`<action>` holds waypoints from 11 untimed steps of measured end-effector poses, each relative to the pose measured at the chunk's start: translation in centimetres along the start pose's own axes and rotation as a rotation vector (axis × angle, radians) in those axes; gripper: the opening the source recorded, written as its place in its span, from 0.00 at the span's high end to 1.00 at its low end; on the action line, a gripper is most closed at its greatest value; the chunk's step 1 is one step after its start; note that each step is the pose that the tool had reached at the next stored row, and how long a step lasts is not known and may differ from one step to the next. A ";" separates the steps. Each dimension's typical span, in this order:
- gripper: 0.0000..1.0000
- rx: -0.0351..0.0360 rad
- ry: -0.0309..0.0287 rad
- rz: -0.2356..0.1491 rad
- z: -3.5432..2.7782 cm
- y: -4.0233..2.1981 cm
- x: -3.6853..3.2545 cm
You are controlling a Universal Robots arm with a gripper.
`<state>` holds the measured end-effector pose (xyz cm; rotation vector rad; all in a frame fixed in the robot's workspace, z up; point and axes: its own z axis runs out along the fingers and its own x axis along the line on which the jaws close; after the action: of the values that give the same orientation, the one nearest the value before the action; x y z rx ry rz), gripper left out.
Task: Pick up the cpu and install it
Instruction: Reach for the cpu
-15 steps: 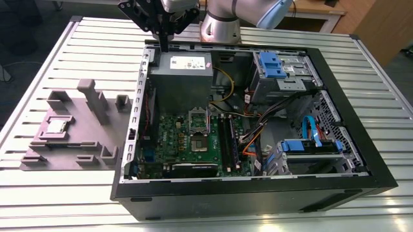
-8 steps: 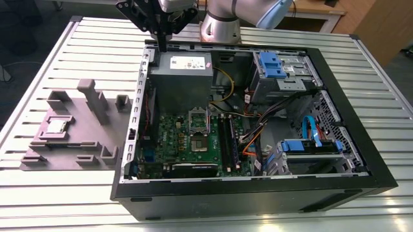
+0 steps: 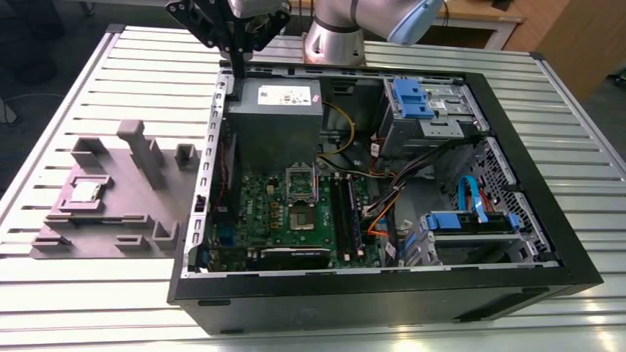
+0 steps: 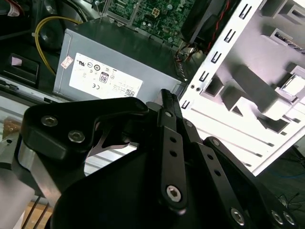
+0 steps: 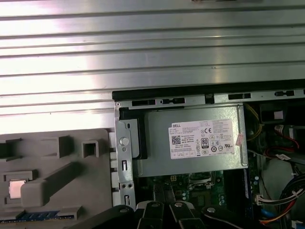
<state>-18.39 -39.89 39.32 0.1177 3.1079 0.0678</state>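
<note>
The cpu (image 3: 86, 192) is a small pale square chip lying flat in a recess of the grey fixture plate (image 3: 127, 220), at the exterior view's left, outside the computer case. It also appears in the first wrist view as the cpu (image 5: 16, 188) and in the second wrist view as the cpu (image 4: 291, 85). My gripper (image 3: 237, 89) hangs over the case's back left corner, beside the grey power supply (image 3: 274, 110), well away from the chip. Its fingers look shut with nothing between them. The green motherboard (image 3: 293, 213) carries the socket (image 3: 301, 220), with its metal frame raised.
The open black computer case (image 3: 391, 282) lies on a slatted metal table (image 3: 78, 293). Blue drive brackets (image 3: 409, 99), cables and a lower drive cage (image 3: 470, 227) crowd the exterior view's right half of the case. Upright grey blocks (image 3: 137, 147) stand on the fixture plate near the chip.
</note>
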 end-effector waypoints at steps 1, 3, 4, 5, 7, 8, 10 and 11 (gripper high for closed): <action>0.90 0.0000 -0.0003 0.000 -0.01 -0.01 0.14; 0.90 -0.0001 -0.0016 0.000 -0.01 -0.03 0.43; 0.90 -0.0002 -0.0024 0.000 -0.02 -0.05 0.64; 0.90 -0.0002 -0.0031 0.000 -0.02 -0.06 0.82; 0.90 -0.0004 -0.0043 0.000 -0.03 -0.08 1.11; 0.90 -0.0003 -0.0050 0.000 -0.04 -0.10 1.27; 0.90 -0.0005 -0.0062 0.000 -0.05 -0.12 1.57; 0.90 -0.0004 -0.0067 0.000 -0.05 -0.13 1.71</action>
<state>-20.10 -39.89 39.32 0.1172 3.1013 0.0680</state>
